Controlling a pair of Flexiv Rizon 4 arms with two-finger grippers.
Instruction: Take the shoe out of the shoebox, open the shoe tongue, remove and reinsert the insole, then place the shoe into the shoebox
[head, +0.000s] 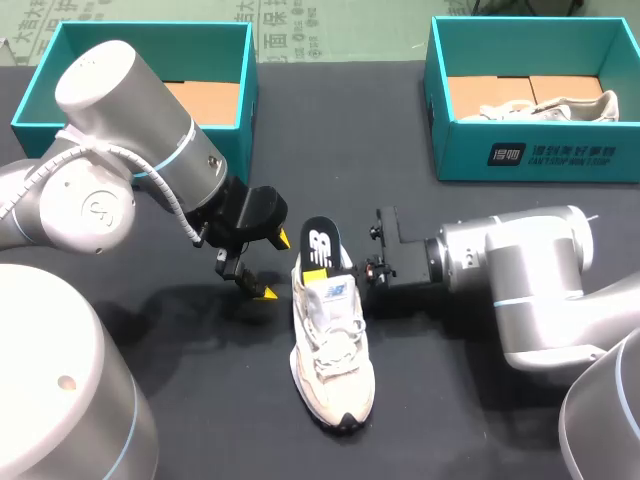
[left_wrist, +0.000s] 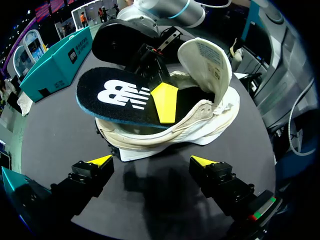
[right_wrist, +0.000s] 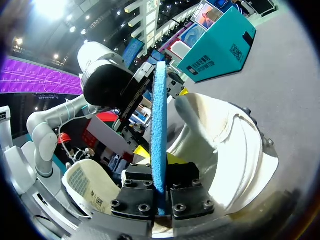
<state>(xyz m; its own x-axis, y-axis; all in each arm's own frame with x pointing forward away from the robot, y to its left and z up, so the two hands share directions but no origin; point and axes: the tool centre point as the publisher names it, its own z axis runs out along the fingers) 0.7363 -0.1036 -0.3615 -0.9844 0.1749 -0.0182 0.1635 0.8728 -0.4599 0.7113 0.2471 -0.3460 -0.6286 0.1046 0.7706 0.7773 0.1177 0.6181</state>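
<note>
Fingers of right gripper (right_wrist: 159, 197) clamped on insole (right_wrist: 160, 115), sticking out over heel of shoe (head: 335, 370); left gripper (left_wrist: 151, 162) spread wide, empty, just beside shoe, over table (head: 220, 400).

Shoe (head: 333, 352) on table (head: 210, 400), right claw (head: 322, 270) pinching insole (head: 319, 240)

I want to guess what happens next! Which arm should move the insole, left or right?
Right, probably. The right gripper is shut on the insole, sticking partway out of the shoe. The left gripper is open and empty beside it.
</note>
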